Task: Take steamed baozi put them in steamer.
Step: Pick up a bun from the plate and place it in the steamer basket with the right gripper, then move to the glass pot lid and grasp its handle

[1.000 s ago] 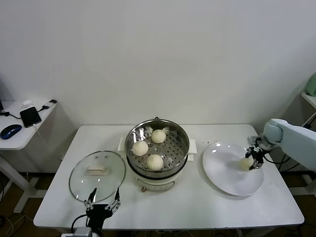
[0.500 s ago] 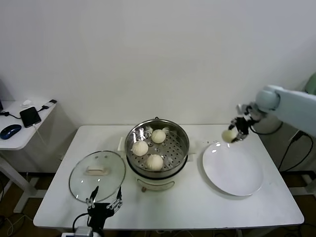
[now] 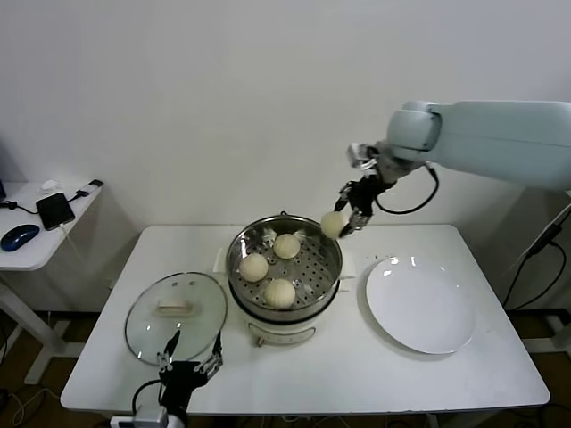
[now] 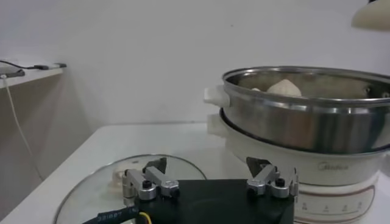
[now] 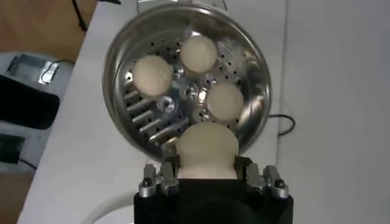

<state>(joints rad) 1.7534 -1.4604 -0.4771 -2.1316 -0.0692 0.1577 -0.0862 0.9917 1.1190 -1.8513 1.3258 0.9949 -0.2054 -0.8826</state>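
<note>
Head view, taking the steamer [image 3: 284,272] as the landmark: nearest the robot, at the table's [image 3: 357,379] front edge and in front-left of the steamer, the left gripper [image 3: 188,370] waits with its jaws spread wide and nothing between them, just at the near rim of the glass lid [image 3: 175,316], which lies flat on the table to the left of the steamer. The left wrist view shows the same gripper [image 4: 210,182] low over the lid [image 4: 91,189], with the steamer's steel wall [image 4: 308,125] close ahead. Right of the steamer lies a white plate [image 3: 419,305]. Inside the steamer, three steamed baozi [image 3: 280,292] rest on the perforated tray. Farther back, above the steamer's far right rim, the right gripper [image 3: 343,220] hangs in the air, clamped on the fourth baozi [image 3: 332,225]. The right wrist view looks down past that held baozi [image 5: 207,149], pinched between the fingers [image 5: 159,181], onto the steamer [image 5: 186,79] below.
</note>
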